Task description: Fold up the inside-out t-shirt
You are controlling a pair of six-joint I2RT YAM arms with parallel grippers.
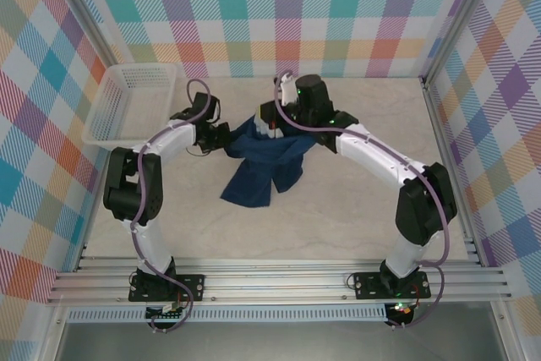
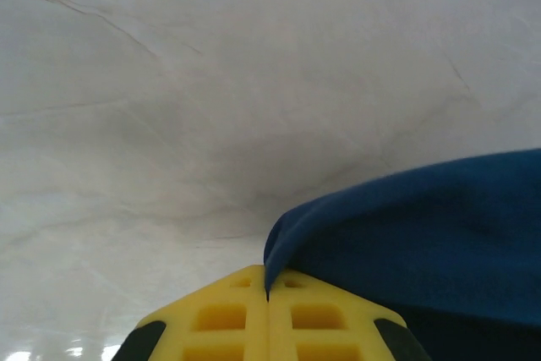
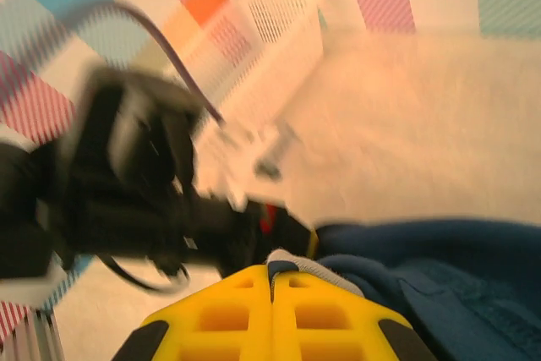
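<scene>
A white mesh basket [image 1: 135, 99] stands on the pale, marbled table [image 1: 355, 226], close to the checked wall [image 1: 287, 14]. The space between the basket and the garment is partly taken by the left arm [image 1: 169, 145], whose black wrist stands just to the right of the basket. The right arm [image 1: 372, 154] reaches in from the side opposite to the basket. Its wrist view is blurred, and there the left arm's dark wrist stands between the camera and the basket.

The t-shirt [image 1: 262, 162] is dark navy blue, of thin soft fabric. It is to the right of the basket, apart from it and not touching it. It is bunched, not spread flat: the upper edge is gathered between the two grippers, and the rest trails down in a narrowing, creased shape away from the basket's side.

The left gripper [image 2: 268, 293] is on the shirt's edge nearest to the basket. Its yellow fingers [image 2: 220, 319] are pressed together and pinch a rounded fold of the blue cloth at their tips. The right gripper [image 3: 271, 289] is at the shirt's upper edge, a little further from the basket. Its fingers are also pressed together, on a pale grey strip of the cloth; I cannot tell if this is a label or a hem.
</scene>
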